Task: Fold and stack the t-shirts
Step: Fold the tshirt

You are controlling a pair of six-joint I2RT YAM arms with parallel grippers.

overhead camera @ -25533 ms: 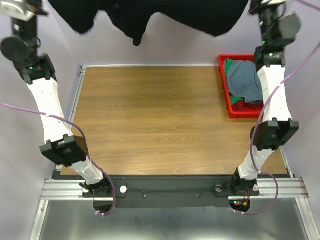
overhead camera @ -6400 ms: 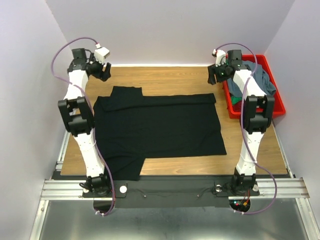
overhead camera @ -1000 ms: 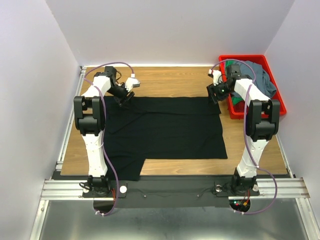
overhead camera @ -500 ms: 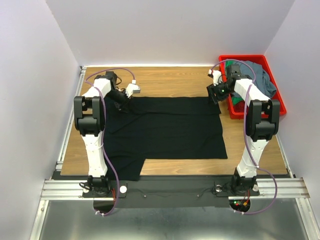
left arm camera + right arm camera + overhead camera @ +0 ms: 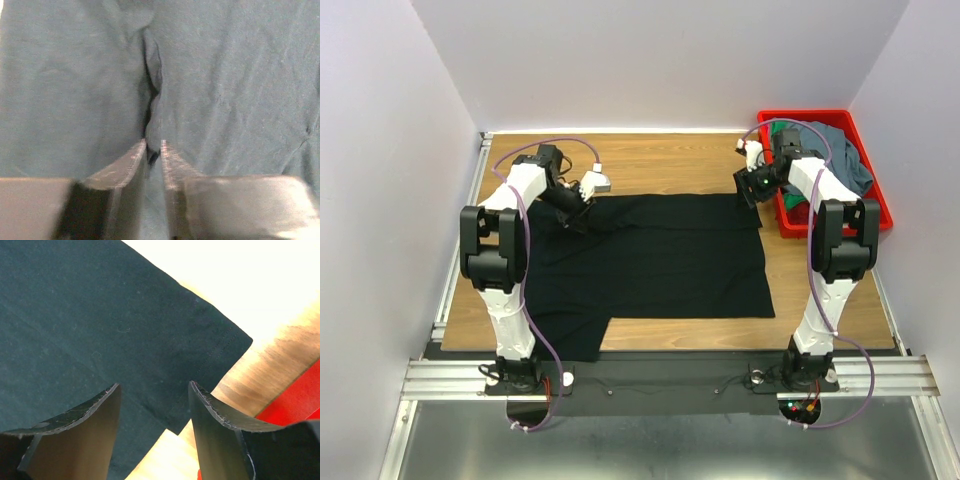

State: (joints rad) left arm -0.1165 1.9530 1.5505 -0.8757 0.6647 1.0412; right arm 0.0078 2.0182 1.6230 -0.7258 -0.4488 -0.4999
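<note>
Plainly, the large, soft black t-shirt [image 5: 660,255] lies spread flat over most of the brown wooden worktop [image 5: 650,160], its near-left part hanging at the near edge and one sleeve reaching toward the far-left corner. The left gripper [image 5: 153,145] is down on the cloth near that far-left sleeve. In the left wrist view its fingers stand almost together, with a raised pucker of fabric running into the narrow slot between them, but it is not clamped on the shirt. The right gripper [image 5: 154,384] hangs over the shirt's far-right corner, close to the red plastic bin [image 5: 880,205] at the worktop's far-right corner. Its jaws are well apart and hold nothing, and the stitched hem shows just beyond the tips.

A slate grey-blue t-shirt [image 5: 845,160] sits heaped in the bin.

The cloth should be light and limp. It will sag, wrinkle and drag across the wood rather than keep its shape, and a thin pinch could slip free. Hems, shoulder seams and corners look like the best holds, since the doubled fabric there gives the fingers more to bite. Lifting two matching points together should keep the fold straight.
</note>
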